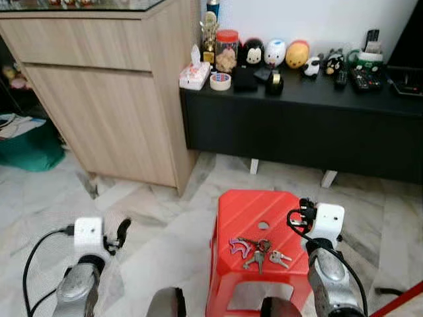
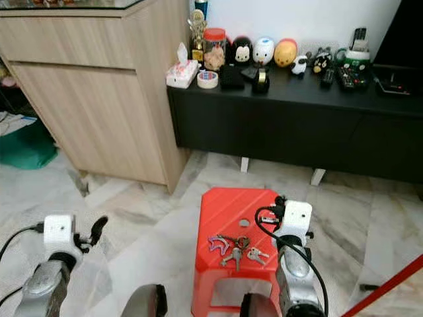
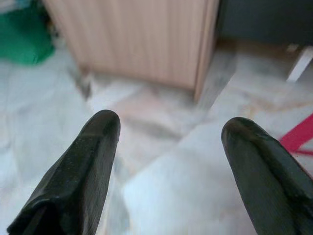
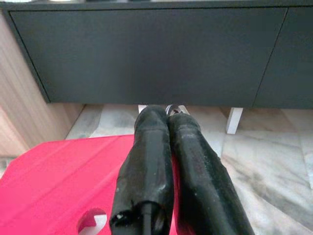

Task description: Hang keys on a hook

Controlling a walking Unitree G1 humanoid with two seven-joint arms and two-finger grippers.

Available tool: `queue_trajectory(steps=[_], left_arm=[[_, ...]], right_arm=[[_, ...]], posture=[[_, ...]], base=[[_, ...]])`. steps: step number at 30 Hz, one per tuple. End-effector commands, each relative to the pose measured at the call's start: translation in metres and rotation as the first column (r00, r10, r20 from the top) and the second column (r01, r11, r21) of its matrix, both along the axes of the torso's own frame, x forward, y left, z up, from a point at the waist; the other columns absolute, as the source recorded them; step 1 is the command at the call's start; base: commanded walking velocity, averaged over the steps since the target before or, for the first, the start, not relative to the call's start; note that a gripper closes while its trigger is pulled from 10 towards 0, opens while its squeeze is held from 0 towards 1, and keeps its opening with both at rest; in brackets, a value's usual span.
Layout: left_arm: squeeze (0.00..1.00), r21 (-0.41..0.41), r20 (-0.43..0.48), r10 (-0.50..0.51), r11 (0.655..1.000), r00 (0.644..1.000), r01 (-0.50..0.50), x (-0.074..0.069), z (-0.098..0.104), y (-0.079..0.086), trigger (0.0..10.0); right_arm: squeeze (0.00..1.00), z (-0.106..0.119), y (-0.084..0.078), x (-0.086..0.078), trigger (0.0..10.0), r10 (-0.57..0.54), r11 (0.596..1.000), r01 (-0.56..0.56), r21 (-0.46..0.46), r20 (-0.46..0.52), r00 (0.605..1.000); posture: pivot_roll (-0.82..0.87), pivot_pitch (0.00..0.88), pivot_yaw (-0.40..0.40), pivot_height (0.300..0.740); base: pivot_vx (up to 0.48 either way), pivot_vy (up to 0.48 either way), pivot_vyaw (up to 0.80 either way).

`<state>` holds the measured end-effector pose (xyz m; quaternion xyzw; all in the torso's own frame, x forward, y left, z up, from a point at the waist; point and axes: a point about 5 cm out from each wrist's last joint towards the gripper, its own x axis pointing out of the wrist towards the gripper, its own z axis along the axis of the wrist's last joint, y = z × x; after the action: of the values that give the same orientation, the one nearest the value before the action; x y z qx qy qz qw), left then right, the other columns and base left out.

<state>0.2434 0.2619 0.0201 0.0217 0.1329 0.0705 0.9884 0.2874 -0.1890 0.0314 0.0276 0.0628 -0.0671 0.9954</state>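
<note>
A bunch of keys (image 1: 258, 251) with a purple tag lies on the near part of a red plastic stool (image 1: 251, 211), beside a round hole in its top. My right gripper (image 4: 166, 115) is shut on a small shiny metal object. It hovers over the stool's right side (image 1: 301, 214), just right of the keys and a little above them, pointing toward the black console. My left gripper (image 3: 171, 127) is open and empty. It hangs over the marble floor (image 1: 122, 232), left of the stool.
A tall wooden cabinet (image 1: 106, 92) stands at the back left. A low black console (image 1: 304, 125) along the wall carries toys, a tape roll, a tissue box and remotes. A green bag (image 1: 26, 148) lies far left, and a red bar (image 1: 403, 300) crosses the bottom right corner.
</note>
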Motion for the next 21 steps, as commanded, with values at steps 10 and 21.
queue_trajectory(steps=[10, 21], left_arm=[[0.00, -0.019, -0.047, 0.037, 0.999, 0.998, -0.038, -0.013, -0.019, -0.003, 10.0], [0.00, -0.024, -0.058, 0.035, 0.999, 0.998, -0.037, -0.017, -0.025, -0.005, 10.0]], right_arm=[[0.00, 0.001, -0.006, 0.011, 10.0, -0.050, 0.991, 0.057, 0.118, -0.067, 0.996], [0.00, -0.008, 0.005, 0.019, 10.0, -0.053, 0.896, 0.148, 0.419, -0.230, 0.972]], posture=[[0.09, 0.000, -0.045, 0.608], [0.09, 0.000, -0.043, 0.608]], base=[[0.000, 0.000, 0.00], [0.000, 0.000, 0.00]])
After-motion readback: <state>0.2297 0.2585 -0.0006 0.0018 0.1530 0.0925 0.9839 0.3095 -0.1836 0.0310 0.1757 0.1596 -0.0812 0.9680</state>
